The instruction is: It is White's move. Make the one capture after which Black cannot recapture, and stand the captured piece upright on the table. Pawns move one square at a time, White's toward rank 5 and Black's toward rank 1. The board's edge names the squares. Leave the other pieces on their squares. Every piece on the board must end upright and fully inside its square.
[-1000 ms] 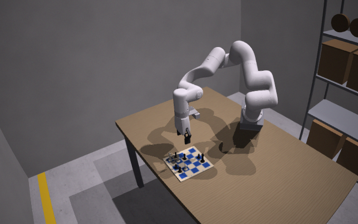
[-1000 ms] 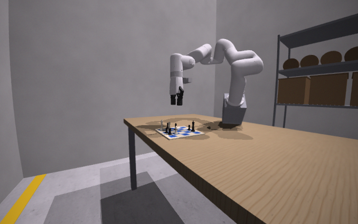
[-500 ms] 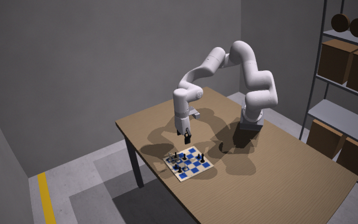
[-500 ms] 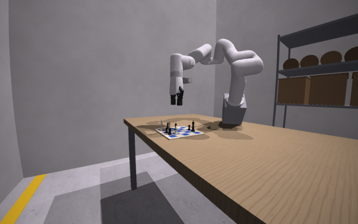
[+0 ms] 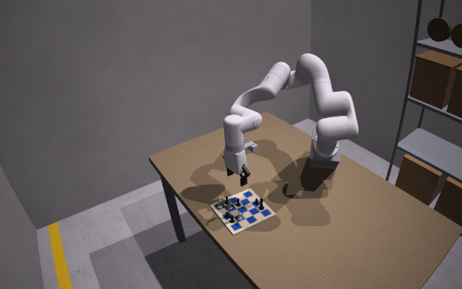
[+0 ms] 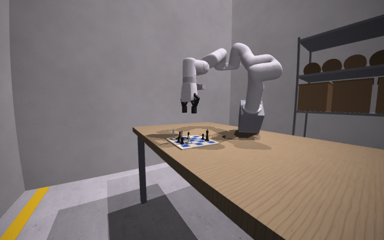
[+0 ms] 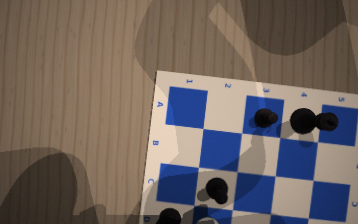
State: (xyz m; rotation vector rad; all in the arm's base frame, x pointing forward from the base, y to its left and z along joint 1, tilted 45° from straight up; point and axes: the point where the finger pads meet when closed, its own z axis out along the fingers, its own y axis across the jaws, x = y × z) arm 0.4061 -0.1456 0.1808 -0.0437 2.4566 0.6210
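The gripper (image 5: pixel 236 178) (image 6: pixel 189 112) is open and empty, high above the board (image 5: pixel 254 224) (image 7: pixel 210 81). A tall black piece (image 5: pixel 261 204) (image 6: pixel 207 135) (image 7: pixel 302 120) stands on A4, beside a black pawn (image 5: pixel 256 202) (image 7: pixel 265 118) on A3. Another black piece (image 5: pixel 238 202) (image 7: pixel 216 188) stands on C2. A black piece (image 7: pixel 170 218) on D1 and a pale piece (image 7: pixel 207 221) on D2 are cut off in the wrist view. A tall white piece (image 5: pixel 219 203) (image 6: pixel 173 133) stands near the E1 corner. Two black pieces and a white piece (image 5: pixel 239 216) (image 6: pixel 188 139) stand toward the front; their exact kinds are unclear.
The board lies on the wooden table (image 5: pixel 333 251) (image 6: pixel 307 172), near its left edge. The arm's base (image 5: pixel 324 159) (image 6: pixel 251 120) stands behind and to the right of the board. A shelf (image 5: pixel 437 140) with boxes stands beyond the table. Arm shadows cross the board.
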